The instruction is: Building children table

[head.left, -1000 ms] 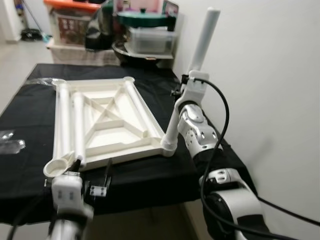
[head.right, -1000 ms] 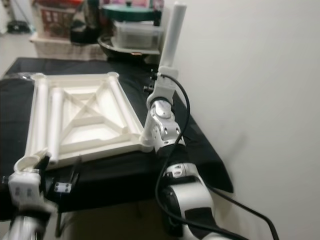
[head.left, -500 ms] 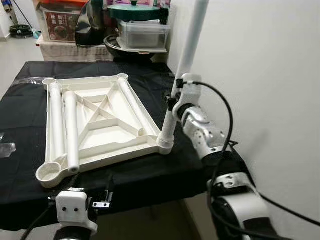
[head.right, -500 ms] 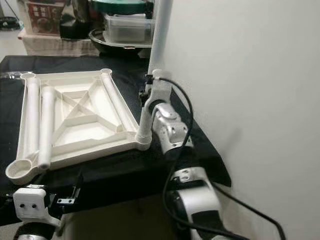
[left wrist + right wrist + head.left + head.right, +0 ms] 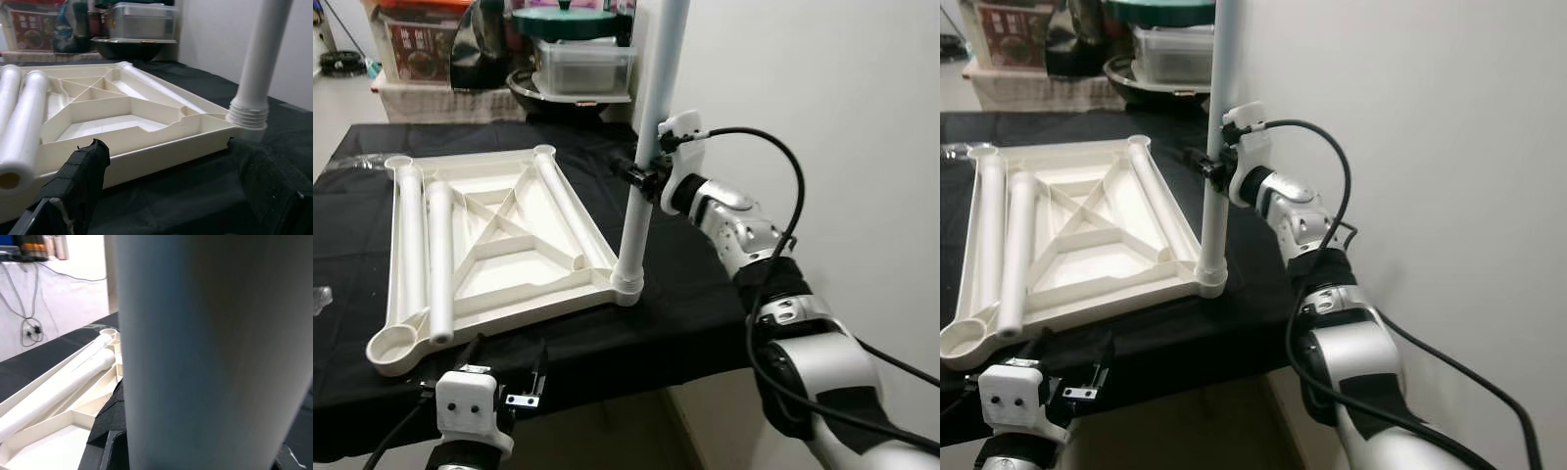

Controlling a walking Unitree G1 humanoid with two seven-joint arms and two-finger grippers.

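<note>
A white plastic tabletop (image 5: 499,235) lies upside down on the black-covered table (image 5: 675,313). One white leg (image 5: 646,147) stands upright in its near right corner socket (image 5: 626,284), and my right gripper (image 5: 641,178) is shut on it about halfway up. The right wrist view has that leg (image 5: 205,352) close up. Three loose white legs (image 5: 438,259) lie on the tabletop, two along its left side and one (image 5: 558,186) along its right. My left gripper (image 5: 166,186) is open, low before the table's front edge, facing the tabletop (image 5: 127,112).
Behind the table stand storage boxes, a clear lidded container (image 5: 582,69) and a dark pan (image 5: 548,98). A white wall (image 5: 822,117) runs close along the right. The near left corner socket (image 5: 393,345) of the tabletop is bare.
The leg in my right gripper has swung from leaning to upright in the corner socket. My left gripper has dropped lower in front of the table. The camera has shifted as well.
</note>
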